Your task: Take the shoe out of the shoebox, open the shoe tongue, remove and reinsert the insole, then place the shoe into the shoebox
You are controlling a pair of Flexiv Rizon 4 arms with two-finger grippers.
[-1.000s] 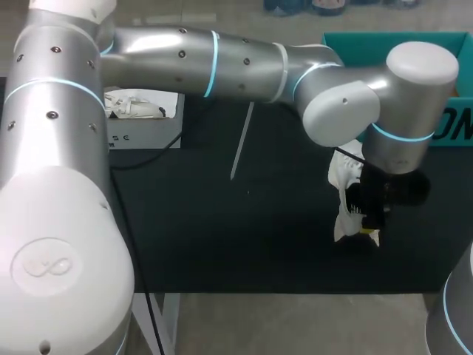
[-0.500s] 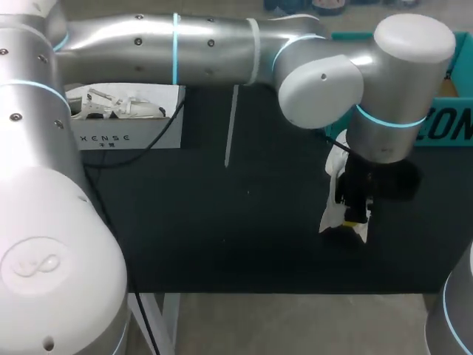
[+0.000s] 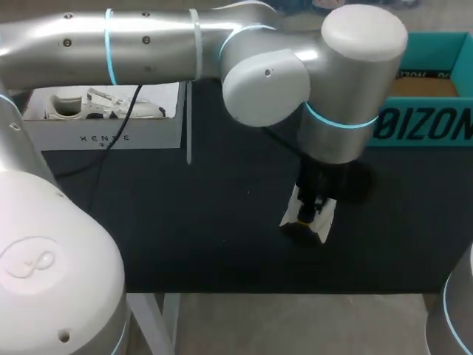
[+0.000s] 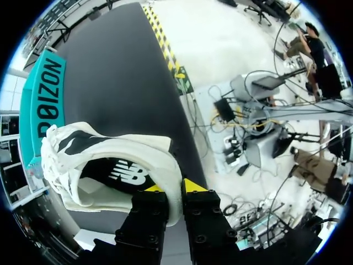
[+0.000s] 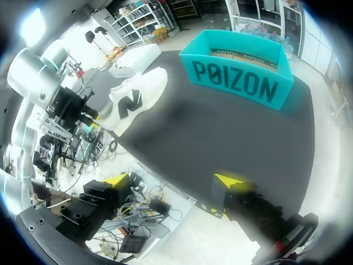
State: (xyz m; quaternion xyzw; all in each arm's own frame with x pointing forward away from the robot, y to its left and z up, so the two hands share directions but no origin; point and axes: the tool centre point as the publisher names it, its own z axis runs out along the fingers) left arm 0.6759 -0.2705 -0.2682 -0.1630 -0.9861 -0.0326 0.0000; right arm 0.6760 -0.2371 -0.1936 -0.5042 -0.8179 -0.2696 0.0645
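Note:
A white shoe [image 3: 310, 216] with a dark logo hangs over the black table, near its front edge. My left gripper [image 3: 304, 217] comes down on it from above. In the left wrist view the left gripper [image 4: 172, 187] is shut on the rim of the shoe [image 4: 110, 165] at its opening, one yellow tip inside and one outside. The teal shoebox [image 3: 432, 96] stands open at the back right, its inside bare cardboard. From the right wrist view, the shoe [image 5: 135, 99] and the shoebox [image 5: 242, 72] lie ahead of my right gripper [image 5: 174, 180], which is open, holds nothing and sits off the table's front.
A white box [image 3: 103, 137] holding another white shoe [image 3: 100, 105] stands at the back left. A cable runs from the left arm across the black table [image 3: 207, 237]. My right arm's base [image 3: 454, 310] shows at the front right corner.
My left arm has swung to the left and carried the shoe leftward and higher. The right gripper has stayed open.

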